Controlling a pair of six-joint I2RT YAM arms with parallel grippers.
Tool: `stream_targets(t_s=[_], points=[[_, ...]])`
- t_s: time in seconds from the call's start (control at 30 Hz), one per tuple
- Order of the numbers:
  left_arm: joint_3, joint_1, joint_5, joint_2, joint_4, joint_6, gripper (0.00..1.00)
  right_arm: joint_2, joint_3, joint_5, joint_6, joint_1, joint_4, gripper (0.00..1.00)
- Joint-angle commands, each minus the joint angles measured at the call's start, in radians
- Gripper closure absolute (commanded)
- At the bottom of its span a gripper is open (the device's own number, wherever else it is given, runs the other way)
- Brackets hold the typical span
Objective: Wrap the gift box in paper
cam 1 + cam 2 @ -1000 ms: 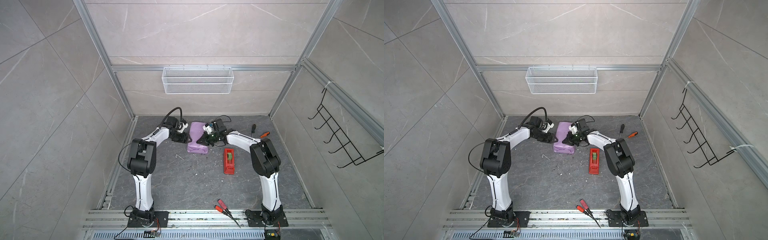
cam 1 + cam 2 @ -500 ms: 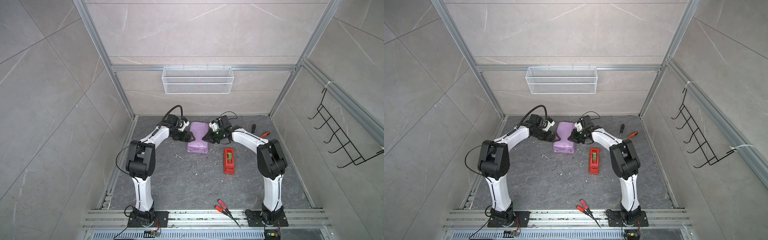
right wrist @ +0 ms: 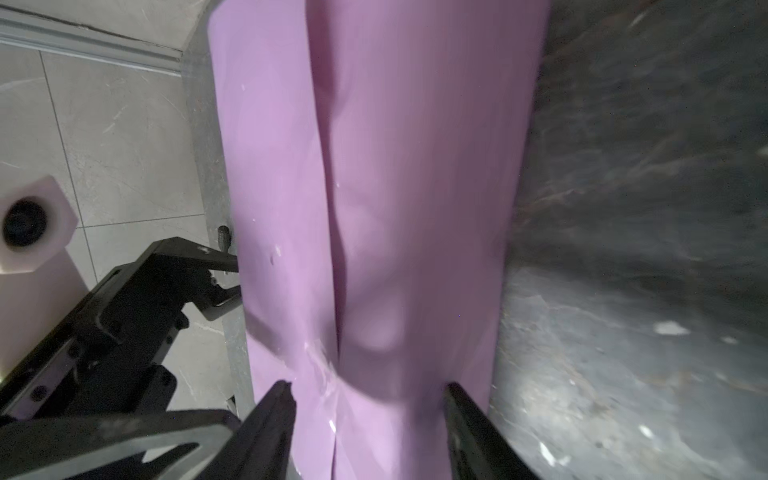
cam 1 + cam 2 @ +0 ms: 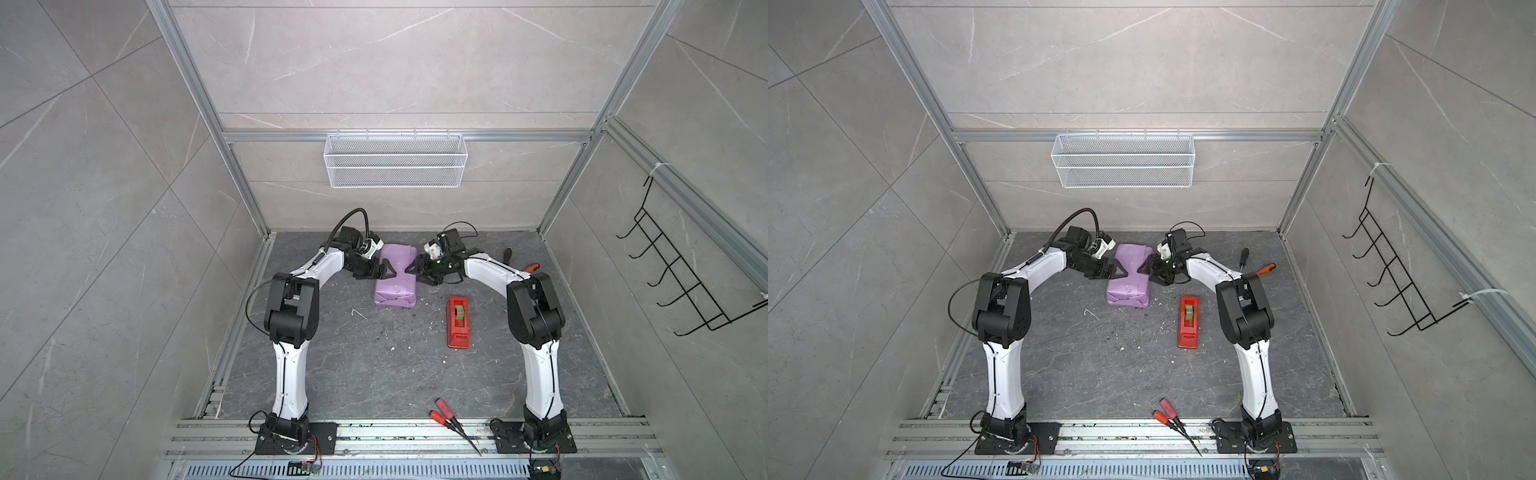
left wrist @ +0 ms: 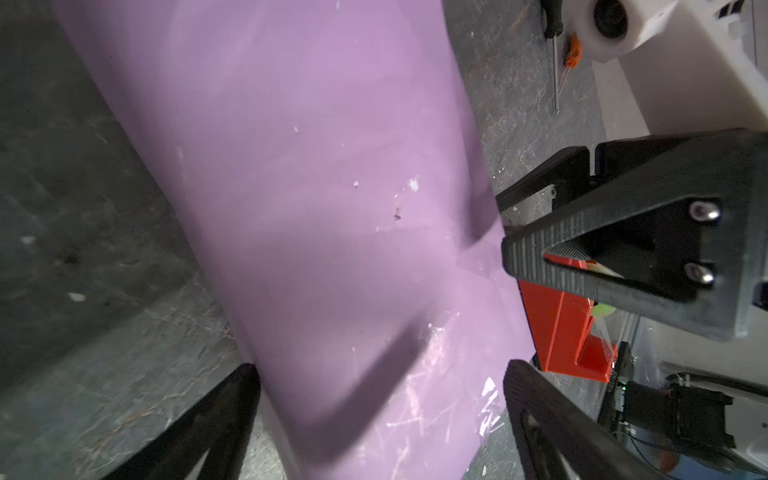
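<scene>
On the table [image 4: 374, 365] the paper [image 4: 395, 286] lies toward 12 o'clock, with the left gripper [image 4: 384, 269] at its 9, the right gripper [image 4: 417, 272] at its 3, a tape dispenser [image 4: 457, 322] at its 4, two screwdrivers [image 4: 508, 254] farther out at 3, and two hand tools [image 4: 451, 415] at 6 by the front rail [image 4: 395, 432]

No text, label, brand, number or sign can be read in any view.
</scene>
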Motion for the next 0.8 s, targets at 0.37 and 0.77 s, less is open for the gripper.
stream_targets(t_s=[0.37,0.77], points=[[-0.073,-0.001,0.204,-0.192,0.131,-0.084,0.13,-0.100,0.080,-0.060,-0.067,0.082,-0.005,0.34],[-0.460,-0.001,0.266,-0.508,0.404,0.006,0.16,-0.323,-0.194,0.044,-0.198,0.156,0.049,0.35]])
